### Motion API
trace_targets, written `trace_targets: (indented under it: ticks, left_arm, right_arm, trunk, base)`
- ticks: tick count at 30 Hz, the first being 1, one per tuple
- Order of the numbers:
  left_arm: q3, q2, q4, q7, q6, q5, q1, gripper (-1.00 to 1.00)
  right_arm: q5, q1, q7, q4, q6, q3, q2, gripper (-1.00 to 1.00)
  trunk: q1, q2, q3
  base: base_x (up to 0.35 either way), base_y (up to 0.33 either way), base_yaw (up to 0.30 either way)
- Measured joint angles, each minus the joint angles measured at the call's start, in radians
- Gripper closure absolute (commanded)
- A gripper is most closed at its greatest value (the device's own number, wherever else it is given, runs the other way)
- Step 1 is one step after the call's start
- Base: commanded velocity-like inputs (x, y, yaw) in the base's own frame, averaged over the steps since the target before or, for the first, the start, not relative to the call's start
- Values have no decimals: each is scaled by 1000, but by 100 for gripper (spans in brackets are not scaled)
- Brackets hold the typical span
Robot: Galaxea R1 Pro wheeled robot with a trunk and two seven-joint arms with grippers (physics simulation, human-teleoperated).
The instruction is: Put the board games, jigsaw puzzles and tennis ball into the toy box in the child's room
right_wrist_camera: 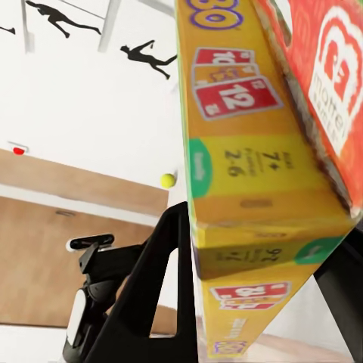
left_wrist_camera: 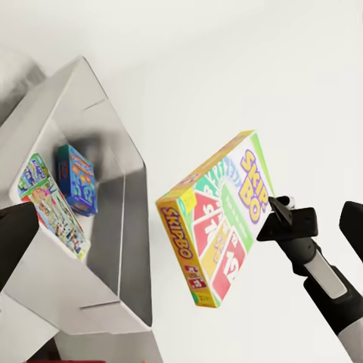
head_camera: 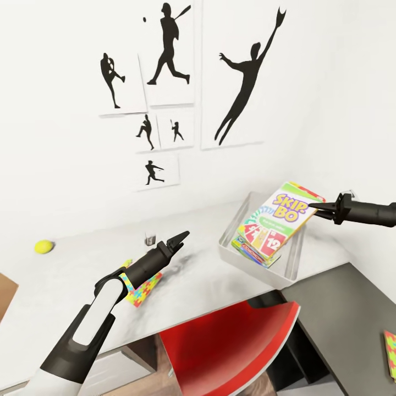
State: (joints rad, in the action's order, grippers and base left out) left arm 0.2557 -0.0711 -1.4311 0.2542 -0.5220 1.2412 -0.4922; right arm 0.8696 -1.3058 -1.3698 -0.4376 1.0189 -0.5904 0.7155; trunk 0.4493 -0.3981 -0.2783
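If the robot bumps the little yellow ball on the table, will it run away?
Probably yes. The tennis ball is round and sits alone on the flat table, so a nudge would likely roll it. Nothing nearby looks set to stop it, and it seems small and light.

Skip-Bo box (head_camera: 279, 218) clamped at right gripper (head_camera: 314, 207) tips, tilted, hanging over toy box (head_camera: 290, 262). Inside the bin, under it: two more game boxes (left_wrist_camera: 64, 189). Left gripper (head_camera: 182, 237) over table (head_camera: 209, 269), left of bin. Puzzle (head_camera: 142, 289) under left forearm. Tennis ball (head_camera: 43, 247) well left of left gripper, near wall.
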Motion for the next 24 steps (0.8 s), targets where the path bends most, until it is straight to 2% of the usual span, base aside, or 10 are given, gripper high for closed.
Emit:
trace_targets:
  ticks: [11, 24]
  left_arm:
    - [0, 1, 0, 1, 7, -1, 1, -100]
    - [1, 2, 0, 1, 10, -1, 2, -100]
  right_arm:
    - [0, 2, 1, 0, 0, 0, -1, 100]
    - [0, 4, 1, 0, 0, 1, 0, 100]
  trunk:
    - [0, 0, 0]
    - [0, 0, 0]
  base:
    - [106, -136, 174]
    - [28, -32, 31]
